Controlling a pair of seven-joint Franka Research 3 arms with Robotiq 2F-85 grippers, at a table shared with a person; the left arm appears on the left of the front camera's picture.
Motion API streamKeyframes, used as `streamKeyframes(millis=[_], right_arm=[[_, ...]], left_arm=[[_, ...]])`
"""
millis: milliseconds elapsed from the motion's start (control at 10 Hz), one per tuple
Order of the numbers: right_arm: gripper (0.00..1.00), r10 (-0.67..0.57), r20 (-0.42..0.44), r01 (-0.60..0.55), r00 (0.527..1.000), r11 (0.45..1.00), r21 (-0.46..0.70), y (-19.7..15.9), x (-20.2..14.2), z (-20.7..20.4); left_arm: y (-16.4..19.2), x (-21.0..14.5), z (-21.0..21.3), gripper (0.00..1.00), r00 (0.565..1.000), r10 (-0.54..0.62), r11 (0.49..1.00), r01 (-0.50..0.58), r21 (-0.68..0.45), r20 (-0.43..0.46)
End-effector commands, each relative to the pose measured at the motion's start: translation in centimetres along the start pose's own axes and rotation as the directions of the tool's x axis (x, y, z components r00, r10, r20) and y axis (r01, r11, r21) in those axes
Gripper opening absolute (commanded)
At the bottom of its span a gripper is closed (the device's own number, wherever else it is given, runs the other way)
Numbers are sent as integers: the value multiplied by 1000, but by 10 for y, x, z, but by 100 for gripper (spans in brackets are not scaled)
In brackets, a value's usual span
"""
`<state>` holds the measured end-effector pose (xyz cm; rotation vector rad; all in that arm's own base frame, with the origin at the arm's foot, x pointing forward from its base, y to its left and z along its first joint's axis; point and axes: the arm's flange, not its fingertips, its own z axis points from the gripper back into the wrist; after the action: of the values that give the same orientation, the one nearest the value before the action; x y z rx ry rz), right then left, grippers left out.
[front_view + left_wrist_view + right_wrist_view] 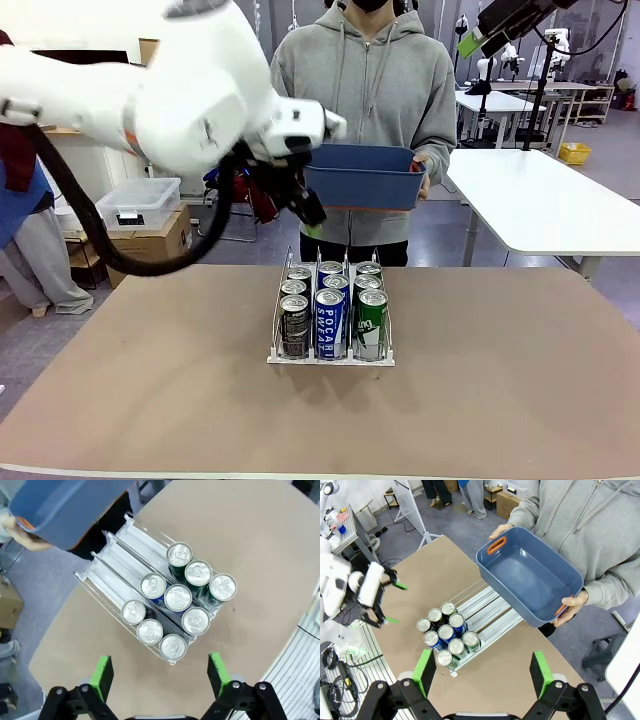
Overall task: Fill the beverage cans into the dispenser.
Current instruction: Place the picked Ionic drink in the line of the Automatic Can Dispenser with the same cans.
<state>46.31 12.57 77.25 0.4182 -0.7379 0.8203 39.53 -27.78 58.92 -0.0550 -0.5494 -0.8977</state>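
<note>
Cans (172,600) fill dispenser (115,562); left pincer (159,674) wide, empty.

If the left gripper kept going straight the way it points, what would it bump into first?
Probably the tops of the beverage cans standing in the dispenser. The open left gripper looks down at them, though its line may fall just beside the rack.

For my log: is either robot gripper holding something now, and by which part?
Nothing. The left gripper and right gripper are both open and empty.
</note>
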Motion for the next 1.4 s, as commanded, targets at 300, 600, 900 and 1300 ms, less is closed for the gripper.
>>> streamKeyframes(millis=[300, 600, 900, 1300], right_arm=[[100, -2, 6, 2, 1000, 1000, 8, 1, -3, -1], [100, -2, 6, 2, 1000, 1000, 8, 1, -3, -1], [100, -2, 6, 2, 1000, 1000, 8, 1, -3, -1], [100, -2, 6, 2, 1000, 1000, 8, 1, -3, -1]], left_arm=[[81, 8, 113, 100, 993, -25, 988, 42, -147, 114], [111, 5, 146, 100, 990, 34, 993, -18, -118, 137], [110, 4, 150, 100, 991, 20, 996, -8, -90, 135], [108, 6, 150, 100, 992, 17, 996, -6, -92, 121]])
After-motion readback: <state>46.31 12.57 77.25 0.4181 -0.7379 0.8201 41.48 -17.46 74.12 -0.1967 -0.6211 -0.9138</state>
